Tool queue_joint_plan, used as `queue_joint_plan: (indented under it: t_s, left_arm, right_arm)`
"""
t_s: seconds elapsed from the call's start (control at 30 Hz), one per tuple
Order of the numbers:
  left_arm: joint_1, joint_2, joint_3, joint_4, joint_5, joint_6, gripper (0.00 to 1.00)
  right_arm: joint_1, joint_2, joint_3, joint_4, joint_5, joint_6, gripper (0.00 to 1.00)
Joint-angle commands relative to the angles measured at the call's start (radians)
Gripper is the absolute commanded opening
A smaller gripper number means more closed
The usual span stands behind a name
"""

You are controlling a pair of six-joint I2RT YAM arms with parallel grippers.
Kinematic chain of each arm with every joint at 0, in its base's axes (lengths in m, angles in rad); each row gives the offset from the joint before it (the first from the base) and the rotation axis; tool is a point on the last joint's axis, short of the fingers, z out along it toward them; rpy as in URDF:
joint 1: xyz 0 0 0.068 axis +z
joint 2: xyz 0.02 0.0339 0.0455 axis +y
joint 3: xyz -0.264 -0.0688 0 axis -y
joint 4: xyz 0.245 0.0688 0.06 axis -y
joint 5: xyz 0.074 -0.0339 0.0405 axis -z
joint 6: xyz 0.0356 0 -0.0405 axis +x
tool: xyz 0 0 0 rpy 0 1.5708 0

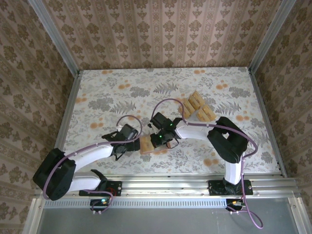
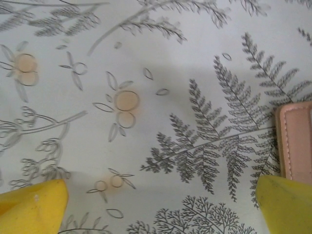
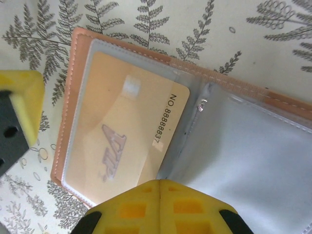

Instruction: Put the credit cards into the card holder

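The card holder (image 1: 146,146) lies open on the table between my two grippers, pinkish-brown leather (image 3: 64,136) with clear inner sleeves (image 3: 253,156). One golden credit card (image 3: 122,131) sits inside its left sleeve. Several more credit cards (image 1: 197,108) lie in a loose group further back on the right. My right gripper (image 3: 160,187) is shut, its yellow fingers pressed together just over the card's near edge, with nothing seen between them. My left gripper (image 2: 161,209) is open just left of the holder's edge (image 2: 295,141), nothing between its fingers (image 2: 31,204).
The table (image 1: 107,97) is covered with a fern and flower print cloth. Metal frame posts (image 1: 70,109) and wallpapered walls enclose it on three sides. One yellow fingertip (image 3: 22,105) of the left gripper stands beside the holder's left edge.
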Motion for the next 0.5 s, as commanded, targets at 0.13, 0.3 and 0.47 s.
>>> queue_joint_plan:
  t_s: [0.13, 0.3, 0.47]
  left_arm:
    - [0.031, -0.030, -0.013, -0.046, 0.012, 0.017, 1.00]
    - [0.031, -0.004, -0.018, -0.021, 0.022, 0.015, 1.00]
    - [0.031, 0.019, 0.003, -0.003, 0.026, 0.029, 1.00]
  right_arm:
    - [-0.014, -0.042, 0.014, -0.037, 0.011, -0.010, 0.00]
    - [-0.016, -0.026, 0.013, -0.023, 0.009, -0.003, 0.00]
    - [-0.047, -0.076, -0.029, -0.020, 0.018, -0.003, 0.00]
